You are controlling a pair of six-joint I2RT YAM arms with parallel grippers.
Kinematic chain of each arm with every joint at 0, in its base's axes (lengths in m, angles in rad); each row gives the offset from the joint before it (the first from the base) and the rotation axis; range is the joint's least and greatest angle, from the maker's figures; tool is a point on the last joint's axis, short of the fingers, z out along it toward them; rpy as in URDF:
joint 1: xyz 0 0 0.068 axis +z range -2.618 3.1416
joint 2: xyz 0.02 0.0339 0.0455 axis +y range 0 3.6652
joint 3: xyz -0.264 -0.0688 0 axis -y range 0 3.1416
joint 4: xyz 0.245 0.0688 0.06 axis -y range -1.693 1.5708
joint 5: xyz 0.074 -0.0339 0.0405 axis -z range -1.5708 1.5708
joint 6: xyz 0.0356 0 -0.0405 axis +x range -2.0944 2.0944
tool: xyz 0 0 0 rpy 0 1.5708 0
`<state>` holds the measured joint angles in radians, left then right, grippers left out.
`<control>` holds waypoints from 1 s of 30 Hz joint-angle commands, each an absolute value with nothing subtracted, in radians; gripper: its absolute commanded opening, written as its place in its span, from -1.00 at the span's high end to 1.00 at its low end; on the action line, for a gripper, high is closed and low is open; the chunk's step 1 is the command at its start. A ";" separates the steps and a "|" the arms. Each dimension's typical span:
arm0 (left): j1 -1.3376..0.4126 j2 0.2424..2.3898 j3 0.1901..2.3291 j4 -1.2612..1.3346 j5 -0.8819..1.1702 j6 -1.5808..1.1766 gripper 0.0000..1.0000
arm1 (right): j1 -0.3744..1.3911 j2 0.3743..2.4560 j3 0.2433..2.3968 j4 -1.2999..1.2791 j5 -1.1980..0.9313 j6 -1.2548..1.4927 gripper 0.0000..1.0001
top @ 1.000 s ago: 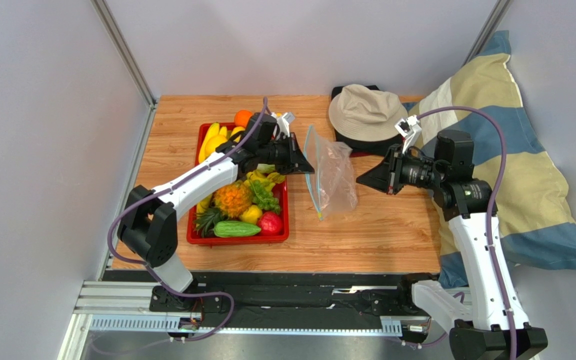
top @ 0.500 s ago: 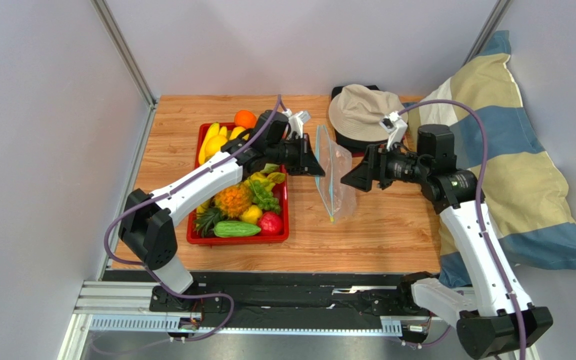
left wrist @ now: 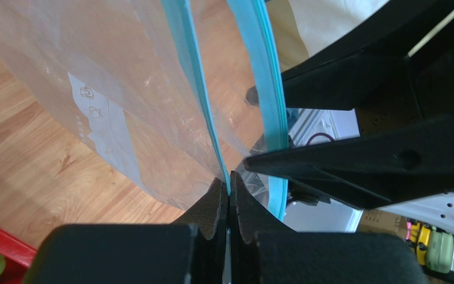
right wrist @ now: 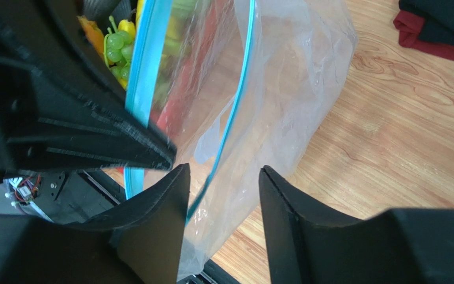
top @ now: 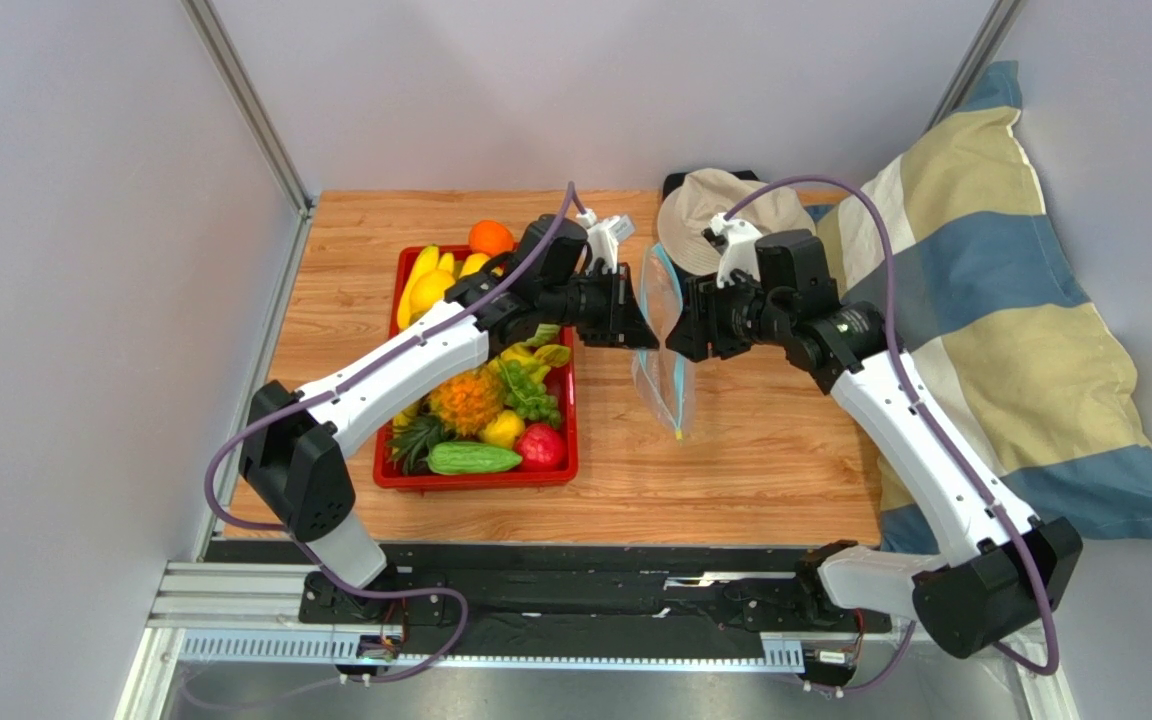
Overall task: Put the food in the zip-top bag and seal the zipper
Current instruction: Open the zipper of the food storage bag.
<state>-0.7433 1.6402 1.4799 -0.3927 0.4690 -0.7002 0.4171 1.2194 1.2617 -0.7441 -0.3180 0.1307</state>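
Note:
The clear zip-top bag (top: 669,383) is held up on edge over the table, right of the red tray. My left gripper (top: 645,338) is shut on one strip of the blue-green zipper (left wrist: 197,106), pinched at the fingertips in the left wrist view (left wrist: 229,184). The mouth is parted and the other strip (left wrist: 268,89) stands apart. My right gripper (top: 681,336) is open, its fingers either side of the bag's far wall and strip (right wrist: 235,100), not closed on it. The food (top: 485,398), a lemon, cucumber, pineapple, grapes and apple, lies in the tray. The bag holds nothing.
The red tray (top: 387,477) sits left of centre. A beige hat (top: 695,210) on dark cloth lies at the back. A striped pillow (top: 1018,300) fills the right side. Bare wood table (top: 778,465) lies in front of the bag.
My left gripper has carried the bag's edge a little rightward and raised it; the bag already stood on edge. My right gripper has moved down and a little left beside the bag's mouth.

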 commanded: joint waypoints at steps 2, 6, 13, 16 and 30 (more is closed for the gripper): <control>-0.755 1.605 1.511 -0.400 0.463 -0.670 1.00 | 0.425 1.247 1.328 -0.738 -0.267 0.132 0.19; -0.735 1.563 1.473 -0.428 0.436 -0.626 1.00 | 0.399 1.220 1.333 -0.814 -0.247 0.092 1.00; -0.595 1.580 1.436 -0.520 0.555 -0.416 0.77 | 0.319 1.059 1.234 -0.894 -0.418 0.048 1.00; -0.594 1.601 1.459 -0.551 0.629 -0.358 0.43 | 0.319 1.017 1.164 -0.867 -0.533 0.102 1.00; -0.535 1.353 1.465 -0.834 0.697 0.182 -0.98 | 0.319 1.057 1.066 -0.674 -0.618 0.460 1.00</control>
